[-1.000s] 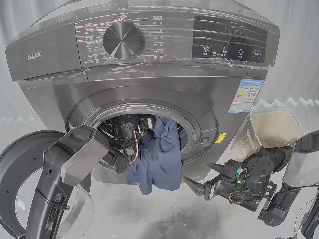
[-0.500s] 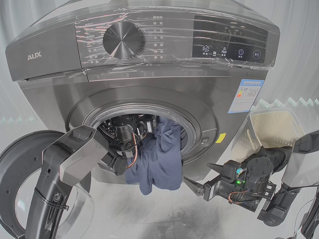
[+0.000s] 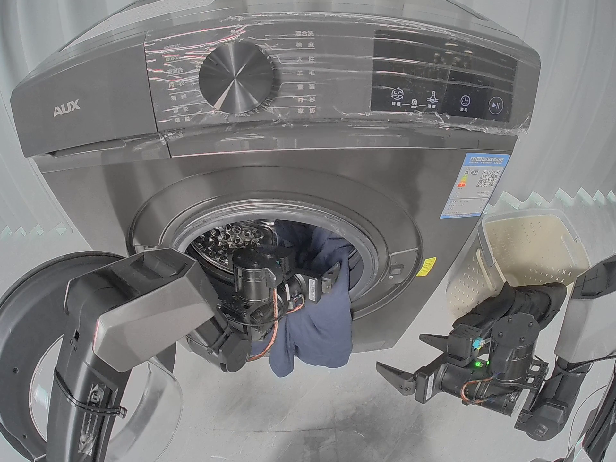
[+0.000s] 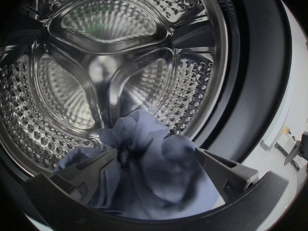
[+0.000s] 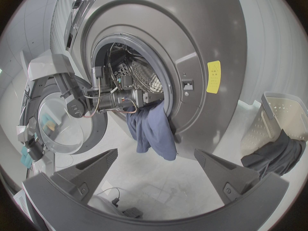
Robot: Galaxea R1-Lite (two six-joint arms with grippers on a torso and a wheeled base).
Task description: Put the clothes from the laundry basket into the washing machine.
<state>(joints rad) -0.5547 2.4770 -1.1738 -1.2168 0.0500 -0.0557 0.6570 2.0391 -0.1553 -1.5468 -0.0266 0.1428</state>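
Note:
A dark blue garment (image 3: 321,332) hangs from the washing machine (image 3: 321,174) mouth, part bunched in the steel drum (image 4: 96,48) and part draped over the rim toward the floor. My left gripper (image 3: 327,278) sits at the drum mouth, open, its fingers either side of the bunched blue cloth (image 4: 160,164) without pinching it. My right gripper (image 3: 403,354) hovers open and empty low over the floor, right of the machine front. The cream laundry basket (image 3: 532,251) stands behind it, with a black garment (image 3: 520,303) slung over its near edge.
The round machine door (image 3: 32,328) is swung wide open on the left, beside my left arm. Bare light floor (image 3: 333,412) lies in front of the machine. A cable and small box (image 5: 128,210) lie on the floor near my right gripper.
My left arm has drawn back out of the drum and lowered to the rim. The blue garment still hangs out. My right gripper has dropped lower and a little to the right.

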